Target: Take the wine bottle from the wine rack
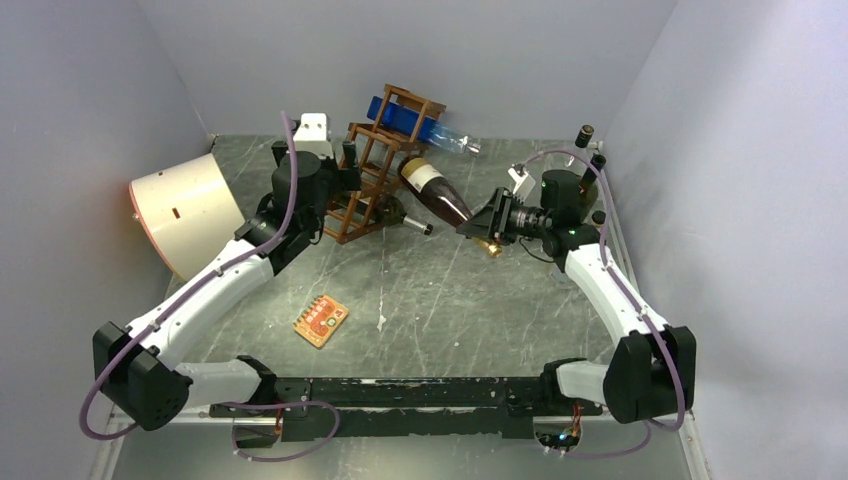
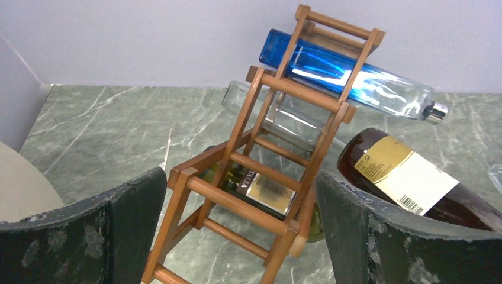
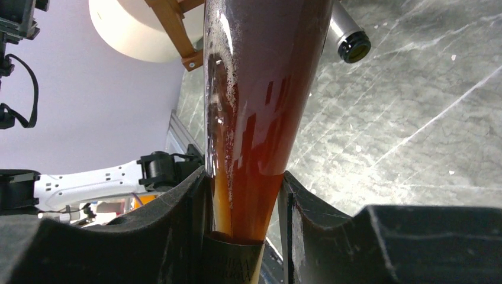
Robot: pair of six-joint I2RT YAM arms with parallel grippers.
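Note:
The wine rack [image 1: 372, 180] [image 2: 278, 165], reddish-brown bars, stands tilted at the back of the table. My left gripper [image 1: 340, 182] [image 2: 240, 180] is open, its fingers near the rack with nothing between them. The wine bottle [image 1: 435, 188] [image 2: 408, 177] [image 3: 260, 118] is brown glass with a cream label. It hangs slanted to the right of the rack, base close to the bars. My right gripper [image 1: 478, 228] [image 3: 244, 183] is shut on its neck.
A blue bottle [image 1: 405, 118] [image 2: 331, 68] lies in the rack's top cell, a clear one [image 2: 284, 118] below it, a green one [image 2: 266, 192] at the bottom. A cream drum [image 1: 190, 210] lies left. An orange card [image 1: 320, 320] lies at the front left of the table. Dark bottles [image 1: 585, 135] stand back right.

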